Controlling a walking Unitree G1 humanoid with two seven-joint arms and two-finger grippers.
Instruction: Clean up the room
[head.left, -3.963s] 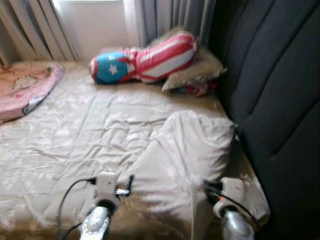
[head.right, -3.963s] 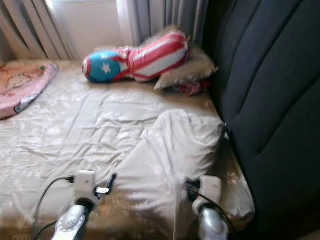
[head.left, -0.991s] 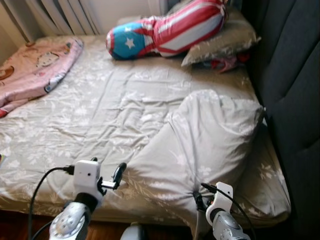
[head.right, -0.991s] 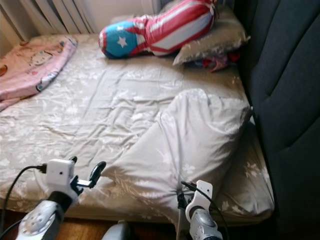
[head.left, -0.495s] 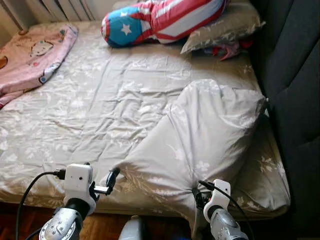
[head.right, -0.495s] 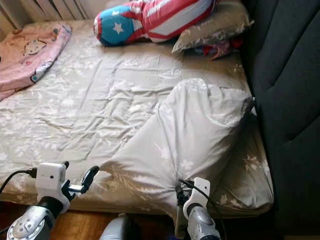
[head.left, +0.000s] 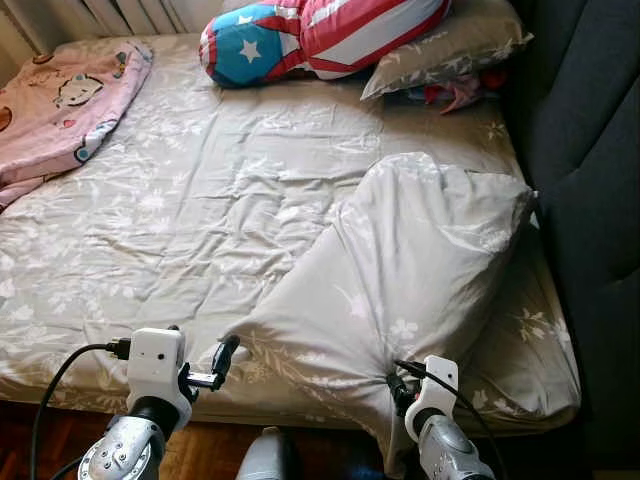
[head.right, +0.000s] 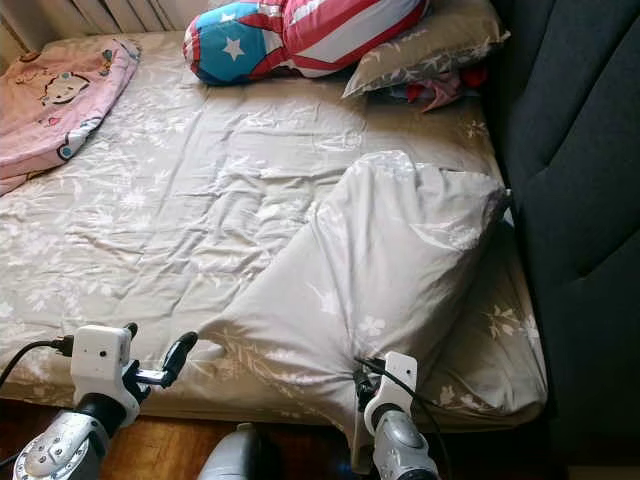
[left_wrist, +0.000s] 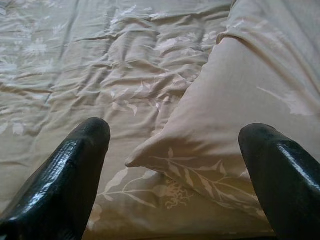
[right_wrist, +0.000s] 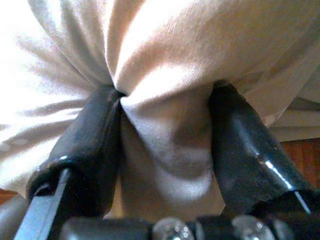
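Holding a grey floral pillow (head.left: 420, 270) at the bed's (head.left: 150, 220) edge.
My right gripper (right_wrist: 165, 145) pinches its corner to lift; left gripper (left_wrist: 175, 165) spread wide, ready for the other corner.

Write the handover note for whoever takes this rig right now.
Right gripper: shut on a bunched fold of the grey pillow at the near edge of the bed.
Left gripper: open, empty, its fingers either side of the pillow's near corner, not touching it.
The pillow lies slantwise on the sheet, far end by the dark headboard.
At the head of the bed: a stars-and-stripes cushion resting on a second pillow. A pink blanket lies crumpled at the far left.
Done: pillow gripped.
Left: place the pillow, smooth the wrinkled sheet, sort the blanket.
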